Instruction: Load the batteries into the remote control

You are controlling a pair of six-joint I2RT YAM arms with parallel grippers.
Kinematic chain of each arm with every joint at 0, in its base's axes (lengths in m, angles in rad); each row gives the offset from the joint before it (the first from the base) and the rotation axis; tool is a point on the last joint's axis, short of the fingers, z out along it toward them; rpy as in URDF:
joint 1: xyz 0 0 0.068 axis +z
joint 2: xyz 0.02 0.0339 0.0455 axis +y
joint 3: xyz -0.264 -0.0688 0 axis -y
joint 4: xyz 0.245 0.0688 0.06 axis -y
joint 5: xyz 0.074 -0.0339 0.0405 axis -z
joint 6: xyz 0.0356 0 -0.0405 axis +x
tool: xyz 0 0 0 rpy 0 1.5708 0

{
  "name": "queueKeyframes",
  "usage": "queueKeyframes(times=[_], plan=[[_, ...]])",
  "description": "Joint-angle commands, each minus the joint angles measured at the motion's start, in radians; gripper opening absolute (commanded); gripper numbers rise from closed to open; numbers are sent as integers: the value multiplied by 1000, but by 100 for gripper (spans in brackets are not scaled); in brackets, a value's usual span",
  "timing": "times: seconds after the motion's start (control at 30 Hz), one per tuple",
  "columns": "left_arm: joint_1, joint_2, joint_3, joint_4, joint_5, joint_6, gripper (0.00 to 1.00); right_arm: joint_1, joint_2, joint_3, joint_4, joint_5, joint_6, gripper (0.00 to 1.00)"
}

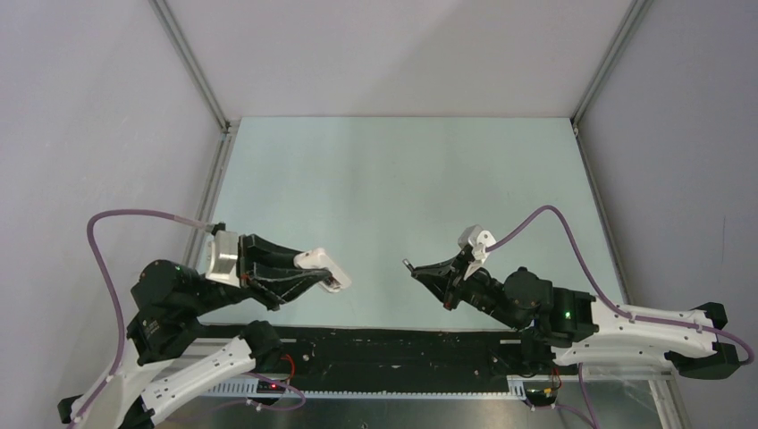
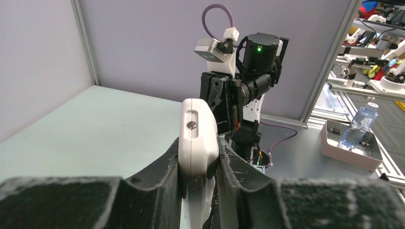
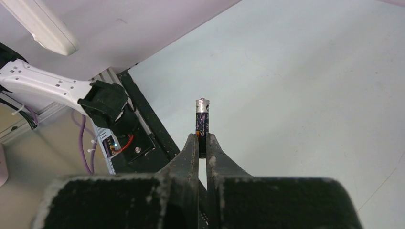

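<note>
While the left gripper clamps the remote control edge-on between its two fingers, the white slab sticking out past the tips with a small screw on its narrow face, the right gripper pinches a single battery by its lower end, so most of the cell and its pale metal cap stand out ahead of the fingertips. Both loads hang above the table, and the two grippers point at each other with a clear gap between them. The step in hand looks like bringing a cell to the remote; no other cell shows anywhere. Whether the battery bay is open, and which face it sits on, cannot be told from these views. The next move probably calls for the left arm to turn the remote so its bay faces the right gripper. The right arm would then line the cell's long axis with the slot, correct pole leading, and press it in without letting it pivot in so thin a pinch
</note>
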Motion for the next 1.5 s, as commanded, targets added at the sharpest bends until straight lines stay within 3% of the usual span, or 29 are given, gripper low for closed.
queueKeyframes(times=[0.0,0.13,0.23,0.37,0.53,0.7,0.87,1.47], plan=[[-5,13,42,0,43,42,0,2,-7,-7,36,29,4,0],[-4,11,34,-1,1,25,0,-3,-2,-10,43,31,0,0],[-5,15,5,2,-176,-55,0,-1,-2,-9,70,47,-11,0],[-5,37,-69,4,-440,-354,0,16,-2,-2,154,114,-39,0],[-5,56,-162,14,-577,-623,0,52,102,54,275,167,-125,0],[-4,45,-239,42,-615,-874,0,134,269,180,373,234,-294,0],[-4,-2,-323,124,-613,-1025,0,158,351,227,445,212,-320,0],[-4,-16,-383,215,-565,-1114,0,146,427,228,445,212,-268,0]])
